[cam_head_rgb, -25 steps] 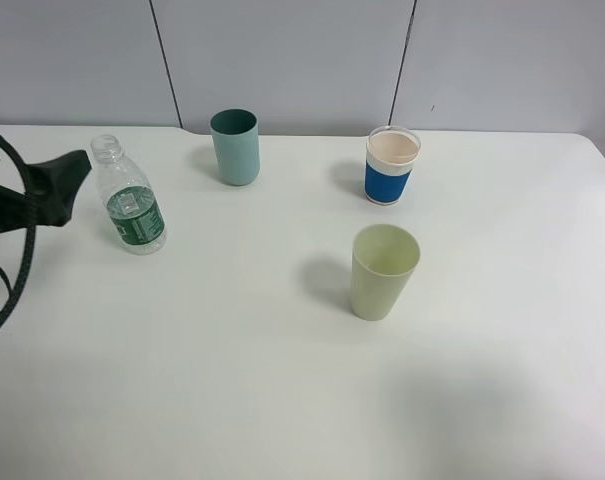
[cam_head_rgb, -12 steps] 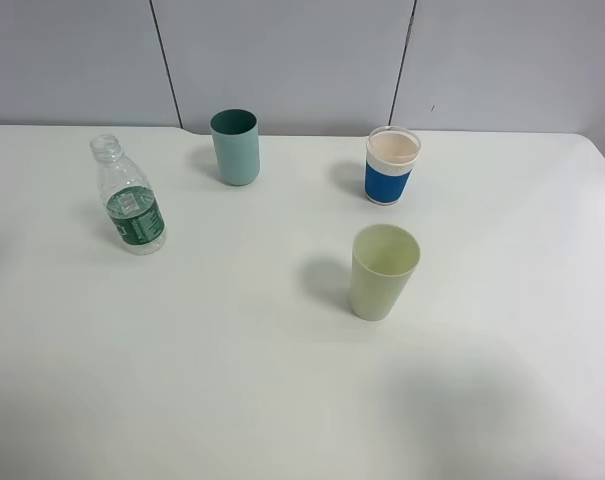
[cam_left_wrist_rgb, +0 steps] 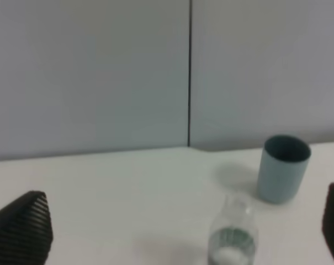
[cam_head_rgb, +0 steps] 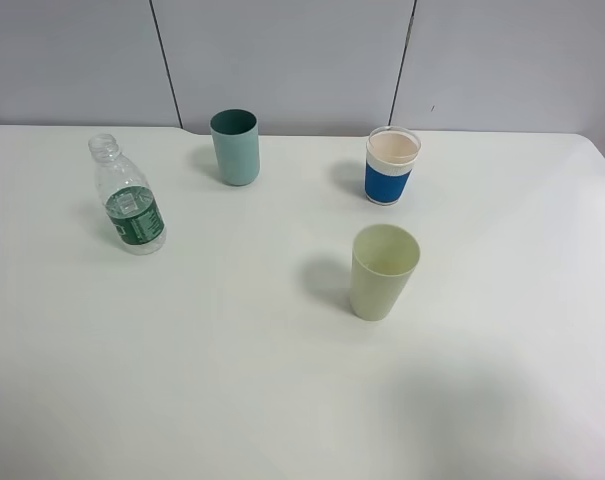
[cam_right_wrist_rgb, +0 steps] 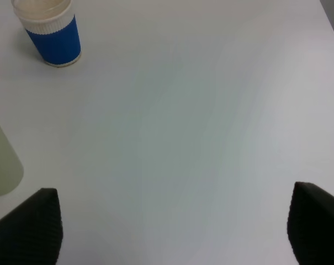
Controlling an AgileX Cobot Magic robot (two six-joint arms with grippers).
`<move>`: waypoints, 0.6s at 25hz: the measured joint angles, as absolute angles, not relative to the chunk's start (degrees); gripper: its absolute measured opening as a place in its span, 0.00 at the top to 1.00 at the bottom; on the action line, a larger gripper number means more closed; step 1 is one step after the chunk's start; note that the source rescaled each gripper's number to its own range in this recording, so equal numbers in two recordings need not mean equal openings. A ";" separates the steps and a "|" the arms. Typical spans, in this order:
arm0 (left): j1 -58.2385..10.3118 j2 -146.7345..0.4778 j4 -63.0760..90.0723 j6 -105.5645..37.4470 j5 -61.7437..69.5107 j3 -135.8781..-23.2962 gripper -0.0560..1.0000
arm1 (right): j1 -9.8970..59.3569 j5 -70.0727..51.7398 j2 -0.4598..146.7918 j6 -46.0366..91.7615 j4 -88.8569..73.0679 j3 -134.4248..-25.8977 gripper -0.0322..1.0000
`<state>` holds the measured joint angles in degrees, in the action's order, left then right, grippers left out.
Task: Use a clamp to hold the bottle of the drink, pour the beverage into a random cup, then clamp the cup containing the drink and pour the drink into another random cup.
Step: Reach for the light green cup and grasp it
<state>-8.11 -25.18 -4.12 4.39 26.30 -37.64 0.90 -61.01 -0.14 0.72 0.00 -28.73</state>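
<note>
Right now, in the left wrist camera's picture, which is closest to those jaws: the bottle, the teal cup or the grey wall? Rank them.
1. Bottle: right in front, nearest.
2. Teal cup: farther back, off to one side of the bottle.
3. Grey wall: at the very back.

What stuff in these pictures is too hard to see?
- Bottle: left wrist view, blurry, bottom cut off by the picture's edge.
- Label words: high view, too small to read.
- Inside the teal cup: high view, its own wall hides the bottom.
- Pale green cup: right wrist view, mostly cut off.
- Left hand, right hand: only tips show.
</note>
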 joint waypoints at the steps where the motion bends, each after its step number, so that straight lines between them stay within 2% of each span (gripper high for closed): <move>1: -8.11 -24.12 -4.50 4.39 29.01 -38.26 0.01 | 0.90 -61.01 -0.14 0.72 0.00 -28.73 0.47; 4: -7.36 -20.64 -5.04 4.39 35.04 -38.80 0.01 | 0.90 -61.01 -0.14 0.72 0.00 -28.73 0.47; 15: 2.45 -7.26 -5.26 4.39 55.71 -38.91 0.01 | 0.90 -61.01 -0.14 0.72 0.00 -28.73 0.47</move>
